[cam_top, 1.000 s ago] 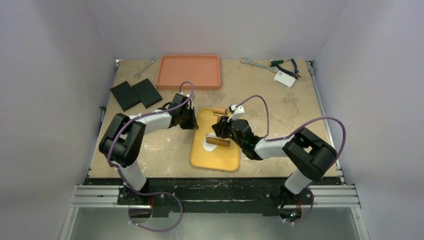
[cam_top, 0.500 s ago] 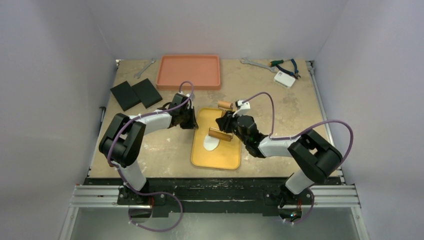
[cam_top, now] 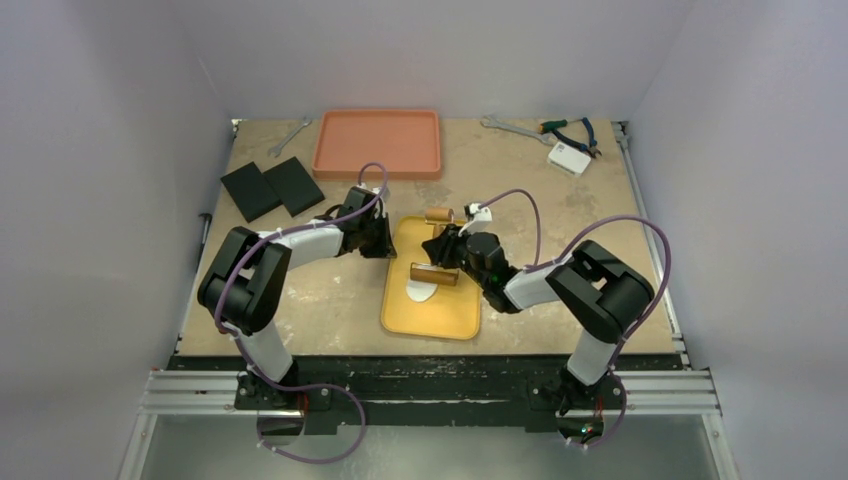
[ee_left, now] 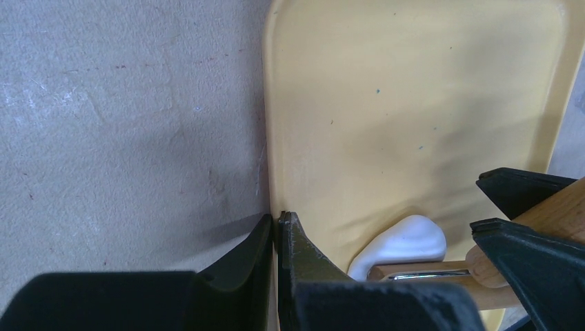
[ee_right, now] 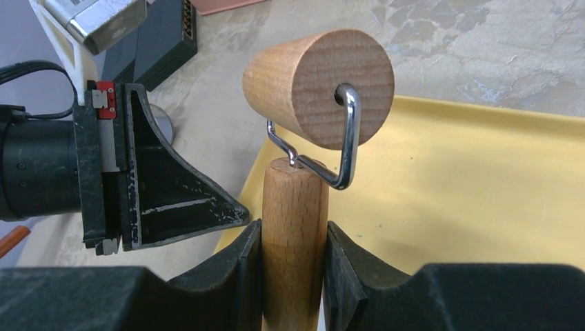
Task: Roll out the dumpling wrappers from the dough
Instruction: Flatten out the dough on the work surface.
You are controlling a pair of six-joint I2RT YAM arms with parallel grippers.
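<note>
The rolling pin (ee_right: pixel 294 196) is clamped by the right gripper (ee_right: pixel 293 241), roller on white dough (ee_left: pixel 405 241). The yellow tray (ee_left: pixel 414 89) is pinched by the left gripper (ee_left: pixel 277 231).

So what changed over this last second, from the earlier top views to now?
The right gripper, clamped on the handle, pushed the rolling pin across the white dough toward the far side, then drew it back a little. The right elbow swung inward. Nothing was grasped or released. The left gripper stayed shut on the left rim of the yellow tray. Tray and dough kept their places.
</note>
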